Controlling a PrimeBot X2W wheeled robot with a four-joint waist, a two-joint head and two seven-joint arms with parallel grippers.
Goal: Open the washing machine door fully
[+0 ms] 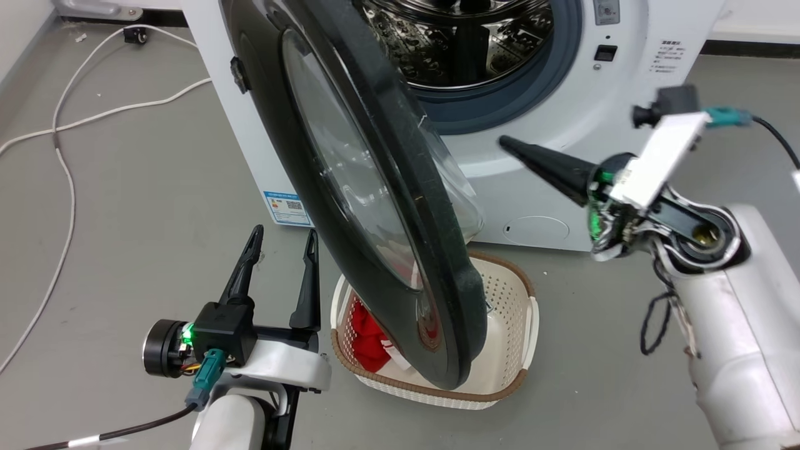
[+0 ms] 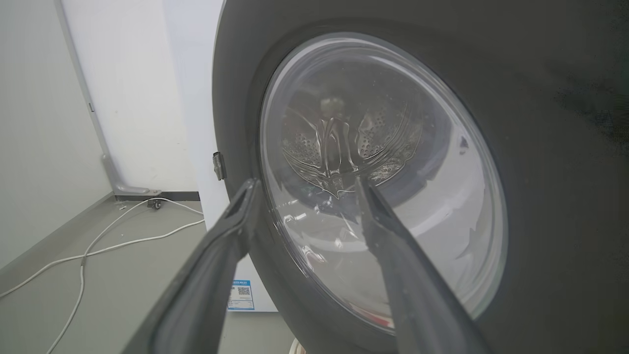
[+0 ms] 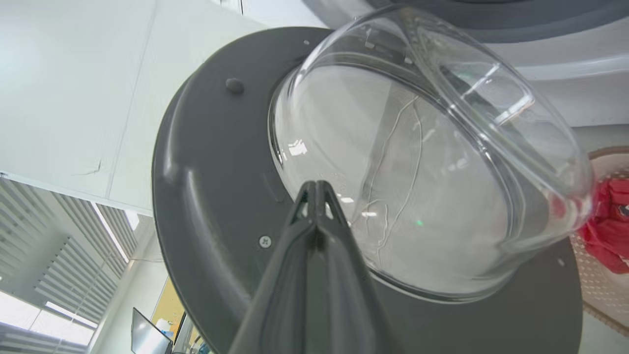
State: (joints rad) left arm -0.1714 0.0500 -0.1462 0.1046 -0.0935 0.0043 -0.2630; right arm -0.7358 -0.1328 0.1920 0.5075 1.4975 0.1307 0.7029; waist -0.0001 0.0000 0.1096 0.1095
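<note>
One door between both claws

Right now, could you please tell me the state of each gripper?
Left gripper: open, holding nothing.
Right gripper: closed, holding nothing.

A: What is the washing machine door made of?
B: Black plastic with a soft sheen, around smooth clear glass.
A: And nearby?
B: A shiny perforated steel drum. A white holed plastic basket holds red cloth.
</note>
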